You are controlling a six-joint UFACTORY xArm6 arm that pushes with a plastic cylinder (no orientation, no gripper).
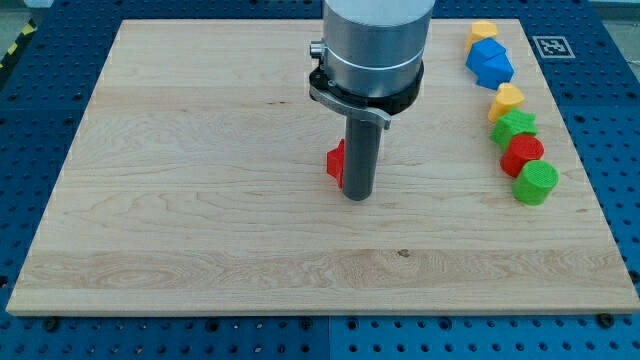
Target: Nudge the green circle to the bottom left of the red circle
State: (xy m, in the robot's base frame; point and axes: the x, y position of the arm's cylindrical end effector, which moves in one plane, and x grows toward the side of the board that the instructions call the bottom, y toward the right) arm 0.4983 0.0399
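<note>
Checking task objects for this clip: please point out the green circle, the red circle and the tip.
green circle (536, 182): camera view, its top face.
red circle (523, 152): camera view, its top face.
my tip (357, 196): camera view, rod's lower end.

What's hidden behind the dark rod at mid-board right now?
A red block pokes out at the rod's left, just above my tip. Only that sliver shows; the rod covers the rest, so its shape is unclear. Nothing else shows behind it on the wooden board.
</note>
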